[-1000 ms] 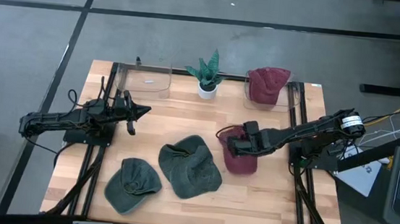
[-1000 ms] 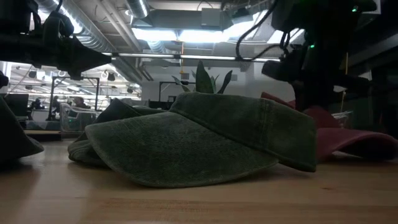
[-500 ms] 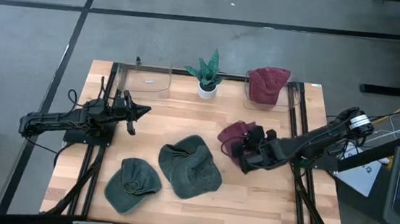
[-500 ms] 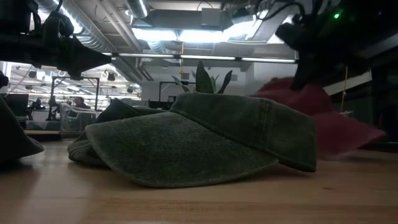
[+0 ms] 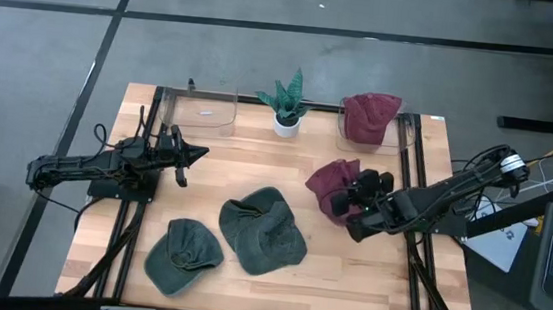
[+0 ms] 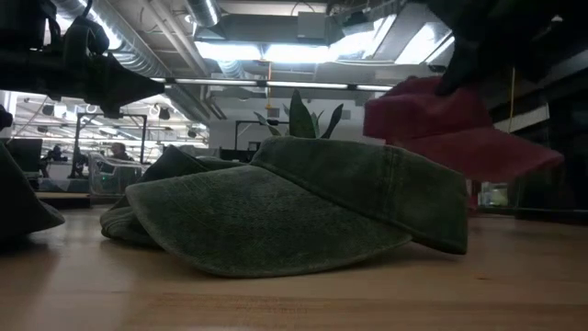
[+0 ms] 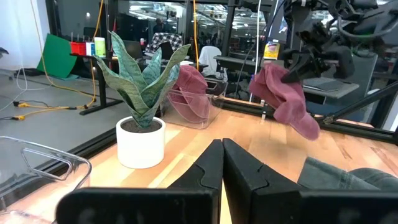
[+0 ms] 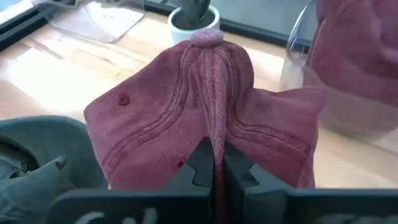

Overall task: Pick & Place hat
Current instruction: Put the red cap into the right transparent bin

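A maroon cap (image 5: 333, 185) hangs in the air at the table's right side, held by my right gripper (image 5: 355, 195), which is shut on it. The low view shows the maroon cap (image 6: 441, 129) clear of the wood, and the left wrist view shows it (image 7: 283, 96) dangling. A second maroon cap (image 5: 370, 116) sits in the clear bin (image 5: 399, 136) at the far right. Two green caps lie on the near part of the table, side by side. My left gripper (image 5: 196, 152) is shut and idle over the table's left side. My right gripper pinches a raised fold of the maroon cap's crown (image 8: 214, 134) between its two fingers (image 8: 200, 163). The fold runs from the top button (image 8: 206, 38) back into the jaws. The cap is lifted clear of the table and hangs below the fingers with its brim drooping.
A potted plant (image 5: 288, 104) stands at the far middle edge. An empty clear bin (image 5: 205, 109) is at the far left. Bare wood lies between the green caps and the far bins.
My right gripper has risen with the maroon cap and drawn slightly toward the table's right. The cap, which lay on the wood a second ago, now hangs clear above it. My left arm has kept still.
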`<state>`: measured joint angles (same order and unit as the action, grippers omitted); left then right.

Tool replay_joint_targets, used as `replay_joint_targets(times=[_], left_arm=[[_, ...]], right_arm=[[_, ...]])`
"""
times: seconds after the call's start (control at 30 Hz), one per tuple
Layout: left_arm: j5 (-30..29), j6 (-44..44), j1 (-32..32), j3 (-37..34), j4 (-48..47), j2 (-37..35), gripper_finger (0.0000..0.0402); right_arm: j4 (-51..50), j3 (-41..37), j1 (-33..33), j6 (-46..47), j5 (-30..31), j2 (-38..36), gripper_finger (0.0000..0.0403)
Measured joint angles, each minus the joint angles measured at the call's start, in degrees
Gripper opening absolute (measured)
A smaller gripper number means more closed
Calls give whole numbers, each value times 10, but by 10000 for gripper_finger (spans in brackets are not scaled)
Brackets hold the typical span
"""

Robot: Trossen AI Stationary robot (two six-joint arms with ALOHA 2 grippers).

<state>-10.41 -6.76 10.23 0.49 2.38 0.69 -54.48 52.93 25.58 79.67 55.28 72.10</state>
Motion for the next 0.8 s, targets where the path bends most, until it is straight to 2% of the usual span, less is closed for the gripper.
replay_joint_targets(times=[0.4,0.8], left_arm=[[0,0,0,0,0,0,4],[0,0,0,0,0,0,4]], right_arm=[[1,0,-55,-74,68,-81,7],[8,0,-167,-132,149,-136,7]])
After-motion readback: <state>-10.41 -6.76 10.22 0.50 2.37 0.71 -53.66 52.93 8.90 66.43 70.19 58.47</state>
